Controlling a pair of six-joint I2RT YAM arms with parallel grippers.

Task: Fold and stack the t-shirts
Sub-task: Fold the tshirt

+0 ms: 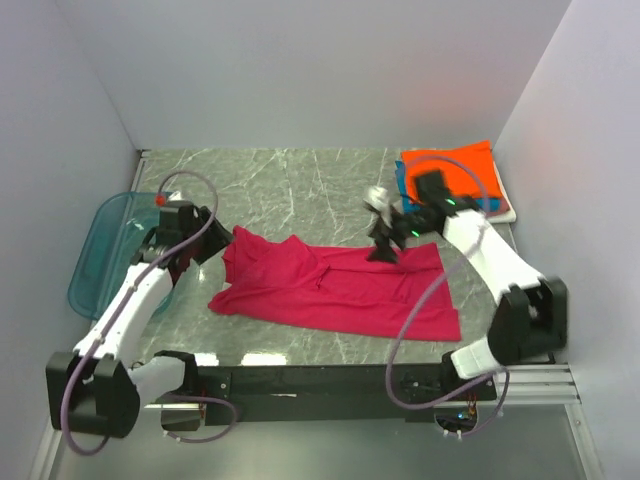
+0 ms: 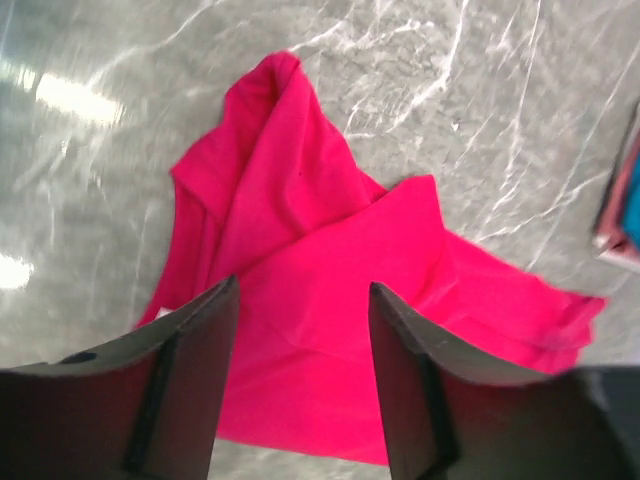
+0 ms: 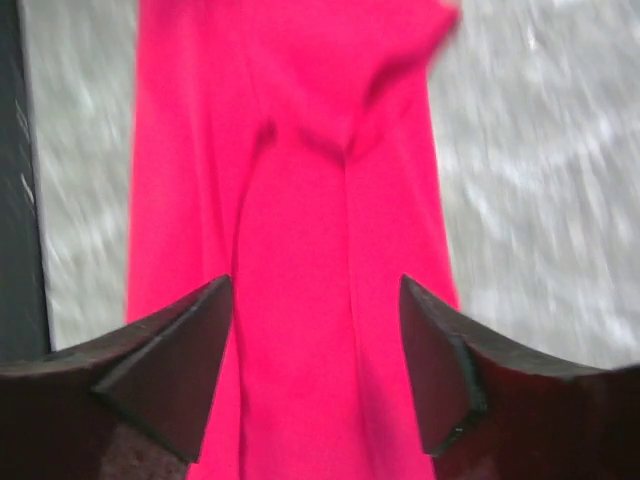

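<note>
A magenta-red t-shirt lies crumpled and partly spread across the middle of the table; it also shows in the left wrist view and in the right wrist view. A stack of folded shirts, orange on top with teal-blue and white beneath, sits at the back right. My left gripper is open and empty at the shirt's left end. My right gripper is open and empty above the shirt's upper right part.
A translucent blue plastic tray stands at the left edge, beside my left arm. The grey marbled table is walled at the back and sides. A black rail runs along the near edge.
</note>
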